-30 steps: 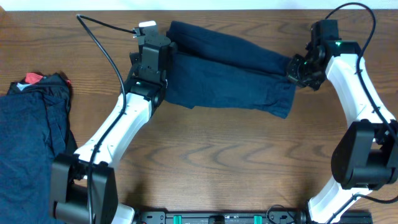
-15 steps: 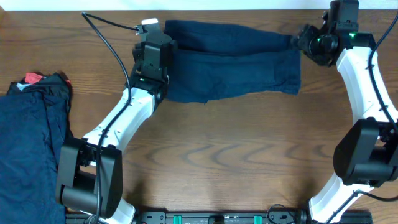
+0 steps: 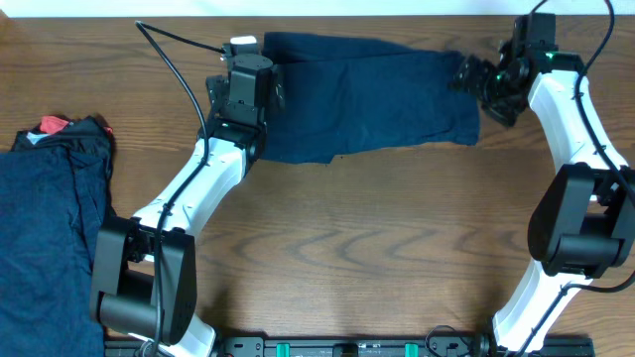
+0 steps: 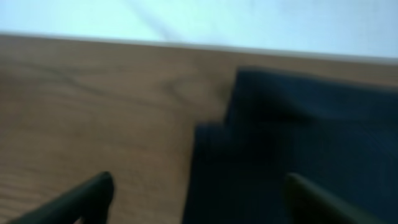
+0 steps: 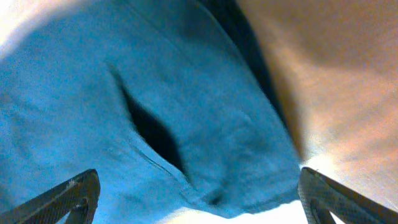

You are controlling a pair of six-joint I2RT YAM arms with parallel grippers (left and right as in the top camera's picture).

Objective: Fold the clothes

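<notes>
1. At the far left of the wooden table, we see a heap of dark navy clothes with a red piece peeking out at its top edge. It lies limp and crumpled, right beside the left arm.
2. The left gripper has its jaws spread wide with nothing between them, at the left end of a navy garment laid along the table's far edge. The wrist view is blurred, so we cannot tell whether the tips touch the cloth.
3. The garment lies wrinkled and seemingly doubled over lengthwise. We judge it light, soft and floppy, with no stiffness of its own, so it should sag between two holds and drag on the wood rather than slide. It is not fragile. The corners and hemmed edges look like the best places to pinch, through both layers and at both ends together.
4. The right gripper is at the garment's right end, its jaws wide apart and empty. Its camera shows cloth with a dark slit, perhaps a pocket; the thicker seam nearby may offer a firmer bite.
</notes>
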